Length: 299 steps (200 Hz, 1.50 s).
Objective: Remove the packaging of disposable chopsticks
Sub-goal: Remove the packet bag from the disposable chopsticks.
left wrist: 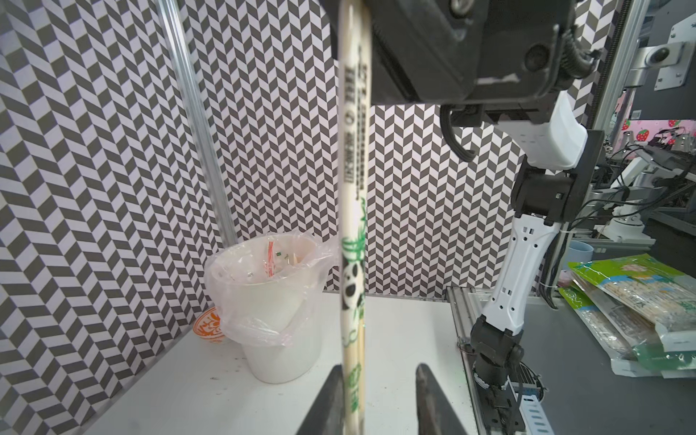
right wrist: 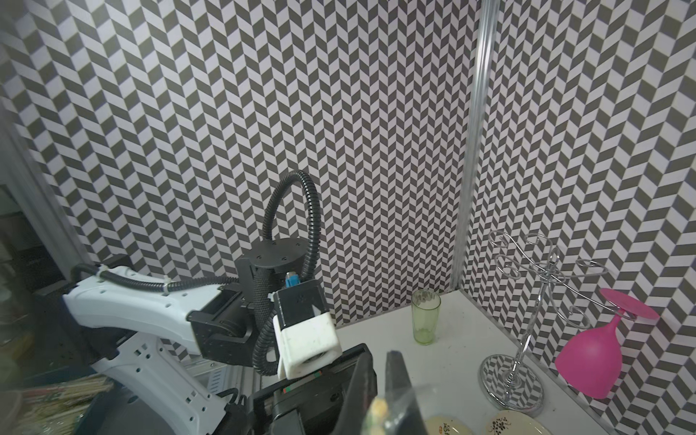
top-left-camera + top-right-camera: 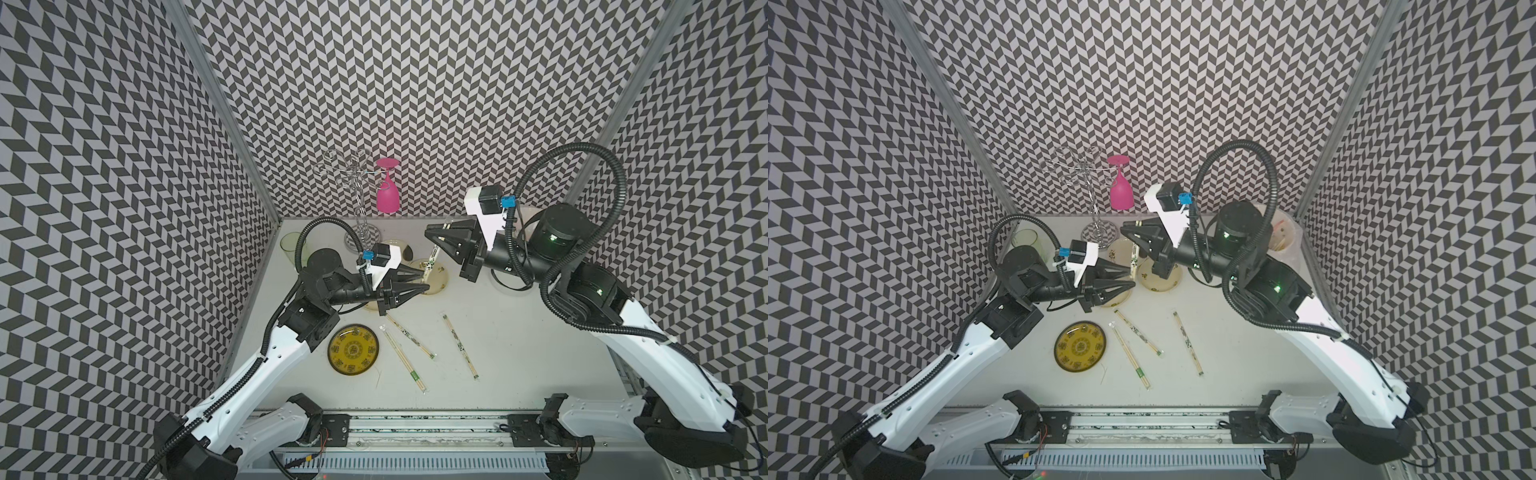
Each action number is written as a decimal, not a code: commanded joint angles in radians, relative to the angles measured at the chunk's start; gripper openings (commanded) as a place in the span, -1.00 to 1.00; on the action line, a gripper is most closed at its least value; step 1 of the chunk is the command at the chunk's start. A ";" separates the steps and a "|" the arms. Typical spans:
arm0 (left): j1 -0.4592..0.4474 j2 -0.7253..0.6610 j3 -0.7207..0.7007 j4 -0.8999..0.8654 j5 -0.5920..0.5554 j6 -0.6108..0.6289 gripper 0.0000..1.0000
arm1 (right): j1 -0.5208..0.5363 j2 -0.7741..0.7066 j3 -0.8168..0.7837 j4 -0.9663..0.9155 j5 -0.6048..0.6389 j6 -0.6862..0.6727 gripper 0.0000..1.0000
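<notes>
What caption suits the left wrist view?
A panda-printed chopstick sleeve hangs between open jaws, before a bag-lined white bucket.

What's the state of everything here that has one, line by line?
Right tool: shut on held pair's top end.
Left tool: open around its lower end.
Held pair: hanging upright, wrapped.
Three table pairs: lying, wrapped.
Pink goblet: hung inverted on rack.
Green glass: upright, empty.
Bin: upright, lined.

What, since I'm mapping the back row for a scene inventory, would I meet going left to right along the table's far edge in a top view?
Green glass → wire rack → pink goblet, which hangs upside down from the rack.
</notes>
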 commanded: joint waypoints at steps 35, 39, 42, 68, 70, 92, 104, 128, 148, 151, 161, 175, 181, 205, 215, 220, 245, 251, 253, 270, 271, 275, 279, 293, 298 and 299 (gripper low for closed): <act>-0.016 -0.008 -0.007 0.027 0.112 -0.029 -0.31 | -0.017 0.014 -0.008 0.076 -0.294 0.010 -1.00; -0.017 -0.008 -0.004 0.017 0.112 -0.022 -0.31 | -0.016 0.012 -0.014 0.085 -0.306 0.015 -1.00; -0.019 -0.008 -0.002 0.009 0.112 -0.015 -0.30 | -0.016 0.011 -0.015 0.090 -0.314 0.018 -1.00; -0.023 -0.015 0.002 -0.012 0.139 0.007 -0.31 | -0.016 0.006 -0.014 0.084 -0.343 0.011 -1.00; -0.023 -0.015 0.002 -0.012 0.143 0.007 -0.31 | -0.016 0.006 -0.015 0.082 -0.344 0.009 -1.00; -0.030 -0.013 0.002 -0.013 0.189 0.005 -0.17 | -0.016 0.002 -0.015 0.082 -0.377 -0.002 -1.00; -0.035 -0.013 0.001 -0.011 0.204 0.006 -0.19 | -0.016 0.000 -0.015 0.088 -0.389 -0.004 -1.00; -0.040 -0.012 0.002 -0.012 0.252 0.014 -0.71 | -0.016 -0.005 -0.016 0.095 -0.365 -0.015 -1.00; -0.041 -0.014 0.005 -0.011 0.240 0.010 -1.00 | -0.016 -0.012 -0.036 0.127 -0.344 -0.005 -1.00; -0.041 -0.015 0.004 -0.006 0.236 0.006 -1.00 | -0.017 -0.011 -0.042 0.132 -0.342 -0.001 -1.00; -0.040 -0.018 0.005 0.012 0.218 -0.013 -1.00 | -0.016 -0.009 -0.063 0.146 -0.335 0.003 -1.00; -0.037 -0.032 -0.003 0.041 0.166 -0.034 -1.00 | -0.016 -0.010 -0.103 0.161 -0.320 0.002 -1.00; -0.035 -0.038 -0.012 0.060 0.151 -0.046 -1.00 | -0.015 -0.009 -0.119 0.167 -0.308 0.003 -1.00; -0.024 -0.051 -0.022 0.094 0.121 -0.072 -1.00 | -0.006 0.006 -0.147 0.159 -0.299 -0.005 -1.00; -0.019 -0.051 -0.025 0.107 0.121 -0.084 -1.00 | -0.001 0.011 -0.156 0.154 -0.283 -0.011 -0.79; -0.017 -0.050 -0.027 0.112 0.122 -0.090 -1.00 | -0.001 0.013 -0.153 0.149 -0.277 -0.015 -0.45; -0.017 -0.036 -0.006 0.033 0.061 -0.035 -1.00 | -0.001 -0.008 -0.088 0.141 -0.135 -0.014 0.33; -0.016 -0.032 0.003 0.008 0.044 -0.015 -1.00 | -0.001 -0.020 -0.069 0.144 -0.105 -0.012 0.48; -0.017 -0.030 0.004 0.000 0.038 -0.008 -1.00 | -0.001 -0.022 -0.062 0.144 -0.097 -0.014 0.52; -0.017 -0.030 0.007 -0.029 -0.016 0.021 -1.00 | -0.001 -0.037 -0.009 0.114 -0.054 -0.026 0.62; -0.017 -0.030 0.006 -0.029 -0.018 0.021 -1.00 | -0.001 -0.037 -0.006 0.111 -0.052 -0.027 0.62; -0.017 -0.031 0.004 -0.031 -0.026 0.026 -1.00 | -0.001 -0.037 0.009 0.094 -0.047 -0.029 0.62; -0.017 -0.031 0.005 -0.036 -0.032 0.031 -1.00 | -0.001 -0.034 0.026 0.076 -0.044 -0.034 0.62; -0.015 -0.027 0.007 -0.047 -0.050 0.039 -1.00 | -0.001 -0.015 0.080 0.015 -0.044 -0.034 0.52; -0.015 -0.024 0.009 -0.051 -0.053 0.039 -1.00 | -0.001 -0.010 0.095 0.001 -0.053 -0.034 0.47; -0.015 -0.023 0.009 -0.052 -0.055 0.039 -1.00 | -0.001 -0.008 0.097 -0.002 -0.055 -0.033 0.46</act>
